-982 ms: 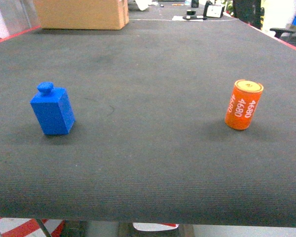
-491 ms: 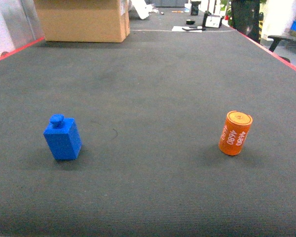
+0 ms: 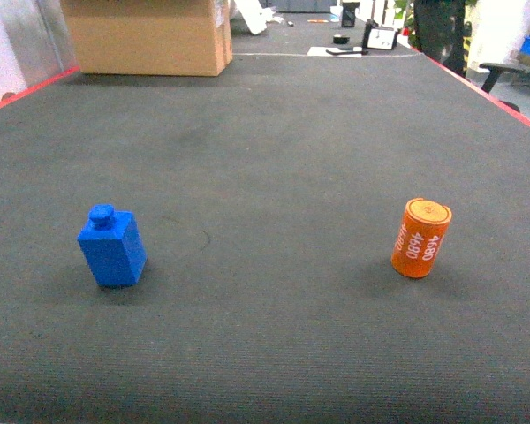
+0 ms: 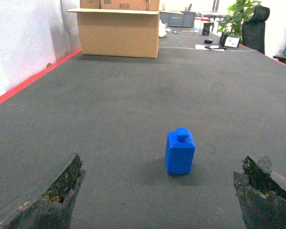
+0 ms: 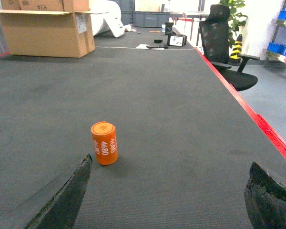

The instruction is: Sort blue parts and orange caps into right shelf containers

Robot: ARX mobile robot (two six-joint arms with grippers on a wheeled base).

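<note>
- The left gripper (image 4: pixel 162 195) shows in its wrist view as two worn dark fingers (image 4: pixel 52 200) at the bottom corners, jaws spread wide with nothing between them
- The blue part (image 4: pixel 180 152), a blocky piece with a round knob on top, stands upright on the dark grey table (image 4: pixel 133 95) ahead of the left jaws, within the span of the gap and a little nearer the right-hand finger, touching neither
- The right gripper (image 5: pixel 167 200) likewise has its jaws wide apart and empty, one finger (image 5: pixel 62 200) at each lower corner of its wrist view
- The orange cap (image 5: pixel 104 143), a short cylinder printed 4680 in white, stands upright ahead of the right jaws, close to the line of the left-hand finger and clear of it
- In the head view neither gripper appears; the blue part (image 3: pixel 112 247) and orange cap (image 3: pixel 420 238) stand well apart
- A cardboard box (image 3: pixel 146 35) sits at the far end of the table, well beyond both jaws
- A black office chair (image 5: pixel 226 47) stands off the red table edge (image 5: pixel 248 109), beyond the right jaws
</note>
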